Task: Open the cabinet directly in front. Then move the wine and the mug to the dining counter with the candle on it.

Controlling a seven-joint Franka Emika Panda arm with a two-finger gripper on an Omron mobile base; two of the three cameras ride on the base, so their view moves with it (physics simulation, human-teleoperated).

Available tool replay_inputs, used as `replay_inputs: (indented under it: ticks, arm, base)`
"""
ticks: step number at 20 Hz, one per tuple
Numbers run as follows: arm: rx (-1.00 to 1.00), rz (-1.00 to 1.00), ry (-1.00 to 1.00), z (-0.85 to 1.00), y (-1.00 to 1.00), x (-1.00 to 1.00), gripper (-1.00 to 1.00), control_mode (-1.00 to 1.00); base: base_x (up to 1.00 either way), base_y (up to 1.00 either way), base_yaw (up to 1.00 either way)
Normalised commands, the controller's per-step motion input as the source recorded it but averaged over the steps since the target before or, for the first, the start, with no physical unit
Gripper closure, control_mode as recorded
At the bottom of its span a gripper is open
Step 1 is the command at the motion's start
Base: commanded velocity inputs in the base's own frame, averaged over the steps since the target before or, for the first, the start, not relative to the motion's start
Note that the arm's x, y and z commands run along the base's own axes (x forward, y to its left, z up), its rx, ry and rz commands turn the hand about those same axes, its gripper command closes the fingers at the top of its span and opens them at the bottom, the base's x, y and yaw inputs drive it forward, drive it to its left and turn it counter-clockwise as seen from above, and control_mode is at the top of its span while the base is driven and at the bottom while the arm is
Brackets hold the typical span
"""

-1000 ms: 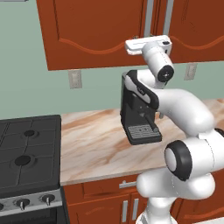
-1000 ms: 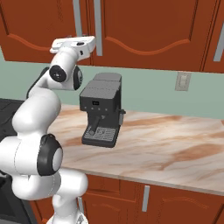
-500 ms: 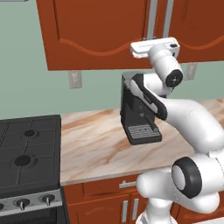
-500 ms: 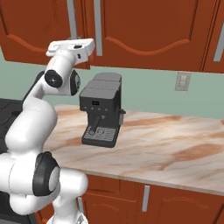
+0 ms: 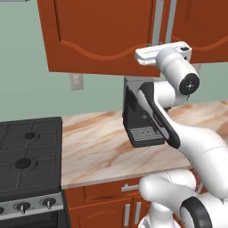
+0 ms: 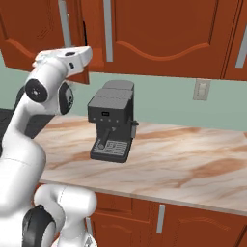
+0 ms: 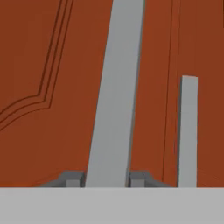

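Since a second ago our arm has drawn back, the wrist now further out in front of the cabinet (image 5: 102, 35), and the left door has come a little away from its frame; in the right base view a dark gap shows along that door's inner edge. Our gripper (image 7: 106, 178) is clamped on the door handle (image 7: 114, 92), one finger tip (image 7: 72, 178) touching each side of the silver bar near its lower end. We judge this a firm hold, not a near miss, since the bar fills the space between the tips.

What the coming pull turns on is the bar's long axis. It runs vertically up the door, away from us in the hand view, and our tips cross it squarely. The neighbouring door's handle (image 7: 188, 131) stands just beside it, apart from our fingers. The hinge seems to lie on the far left edge of the door, so we reckon the pull must swing outward and leftward in an arc, not straight back.

We take the wine and mug to be behind these doors. A coffee machine (image 6: 112, 126) stands on the worktop (image 6: 193, 154) below.
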Motion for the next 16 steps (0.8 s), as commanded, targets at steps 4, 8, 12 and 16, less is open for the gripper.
replay_inputs:
  ticks: [4,8,12,16]
  arm:
    - [-0.02,0.0,0.1,0.0,0.23,-0.82,1.0,-1.0]
    - [-0.04,0.0,0.11,0.0,0.34,-0.81,1.0,-1.0]
    - [-0.04,0.0,0.1,0.0,0.41,-0.73,1.0,-1.0]
    - [-0.04,0.0,0.09,0.0,0.44,-0.62,1.0,-1.0]
  base:
    - [0.0,0.0,0.0]
    - [0.0,0.0,0.0]
    - [0.0,0.0,0.0]
    - [0.0,0.0,0.0]
